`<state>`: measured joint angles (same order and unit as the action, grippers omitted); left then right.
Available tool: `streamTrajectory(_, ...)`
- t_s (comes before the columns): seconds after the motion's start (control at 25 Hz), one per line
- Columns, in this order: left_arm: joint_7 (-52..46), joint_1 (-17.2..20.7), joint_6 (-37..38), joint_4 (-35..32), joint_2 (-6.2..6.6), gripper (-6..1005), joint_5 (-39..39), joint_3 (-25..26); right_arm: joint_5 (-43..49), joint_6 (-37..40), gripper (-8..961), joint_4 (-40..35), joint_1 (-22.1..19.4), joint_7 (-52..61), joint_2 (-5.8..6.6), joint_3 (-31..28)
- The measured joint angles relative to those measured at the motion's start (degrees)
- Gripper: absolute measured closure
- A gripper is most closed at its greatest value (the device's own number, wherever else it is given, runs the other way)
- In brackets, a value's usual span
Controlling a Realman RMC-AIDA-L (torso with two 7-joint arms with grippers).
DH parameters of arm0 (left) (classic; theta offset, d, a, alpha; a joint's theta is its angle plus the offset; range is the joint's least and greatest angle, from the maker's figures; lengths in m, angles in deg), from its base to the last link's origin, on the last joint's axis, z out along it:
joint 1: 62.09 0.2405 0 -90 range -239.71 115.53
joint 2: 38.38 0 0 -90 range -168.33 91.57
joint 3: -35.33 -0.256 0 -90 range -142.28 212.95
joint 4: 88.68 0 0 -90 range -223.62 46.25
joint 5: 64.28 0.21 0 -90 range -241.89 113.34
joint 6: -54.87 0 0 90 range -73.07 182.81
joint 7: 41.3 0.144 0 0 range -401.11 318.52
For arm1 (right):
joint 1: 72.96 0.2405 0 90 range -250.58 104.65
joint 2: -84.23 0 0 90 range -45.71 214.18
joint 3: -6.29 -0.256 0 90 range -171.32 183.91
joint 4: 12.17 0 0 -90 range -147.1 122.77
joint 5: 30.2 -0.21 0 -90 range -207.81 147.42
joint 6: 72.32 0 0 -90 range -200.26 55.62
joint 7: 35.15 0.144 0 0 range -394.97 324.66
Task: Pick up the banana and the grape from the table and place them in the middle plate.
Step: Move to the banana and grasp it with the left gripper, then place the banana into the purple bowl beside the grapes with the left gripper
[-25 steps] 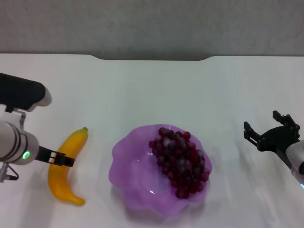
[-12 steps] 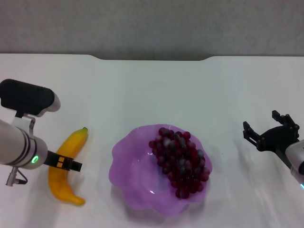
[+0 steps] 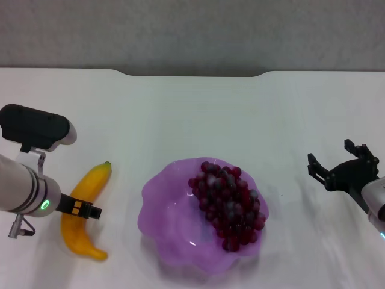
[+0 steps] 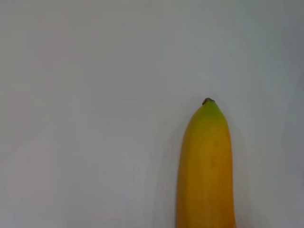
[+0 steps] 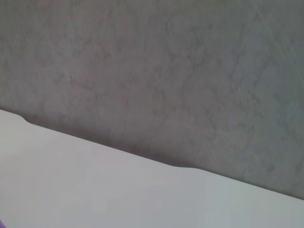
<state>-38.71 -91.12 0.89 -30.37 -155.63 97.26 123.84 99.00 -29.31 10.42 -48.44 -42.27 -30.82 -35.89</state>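
Head view shows me the left gripper (image 3: 82, 208) over the middle of the banana (image 3: 85, 211), which lies on the table (image 3: 180, 114) just beside the middle plate (image 3: 165, 211), on the plate's left. I cannot tell from here whether that gripper has closed on the fruit or only straddles it. The grape (image 3: 228, 203) bunch already lies inside the plate, on its right half, so I judge only the banana is left to move.

My worry is the grasp. The banana looks smooth and curved, so a pinch off its middle could let it swivel or slide out on the lift. In the left wrist view I see only the stem end of the banana (image 4: 205, 161) on bare table, nothing of the contact, so I would not trust it blind. A low carry could also clip the plate's raised scalloped rim and shove the plate, or a drop on the grape side could knock grapes over the edge.

Room is good: open table lies beyond the plate, and the plate's left half is free. The right gripper (image 3: 343, 168) sits with fingers spread, well apart from the plate on its right, out of the way.
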Motion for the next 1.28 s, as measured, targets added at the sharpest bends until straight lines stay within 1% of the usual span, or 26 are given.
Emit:
streamTrajectory(0.24,-0.35,0.05,0.65,-0.04,0.0,269,0.0,0.25,0.0,-0.03,72,0.0,0.0,0.0,0.0,0.0)
streamTrajectory(0.56,-1.36,0.3,1.77,-0.05,0.05,491,0.51,0.33,0.0,0.08,71,0.0,0.0,0.0,0.0,0.09)
streamTrajectory(0.72,-1.59,0.65,2.28,0.74,0.3,496,0.66,1.13,0.0,0.13,72,-0.01,-0.01,0.0,0.0,0.09)
streamTrajectory(0.84,-1.22,2.19,-0.7,5.62,0.35,498,-0.41,2.17,0.0,0.01,71,-0.15,-0.07,0.0,0.0,0.09)
streamTrajectory(1.0,0.44,5.37,-8.25,16.59,0.36,498,-3.81,3.45,0.0,0.04,71,-0.25,-0.05,0.0,0.0,0.09)
streamTrajectory(1.12,1.97,7.3,-11.7,22.94,0.3,499,-7.06,3.31,0.0,0.01,71,-0.41,-0.04,0.0,0.0,0.09)
streamTrajectory(1.2,2.68,8.03,-12.28,25.12,0.21,499,-10.45,2.76,-0.01,0.03,71,-0.44,-0.03,0.05,0.0,0.09)
streamTrajectory(1.28,3.56,8.38,-11.23,25.15,0.08,499,-14.67,1.46,0.0,0.12,71,-0.43,-0.02,0.12,0.0,0.09)
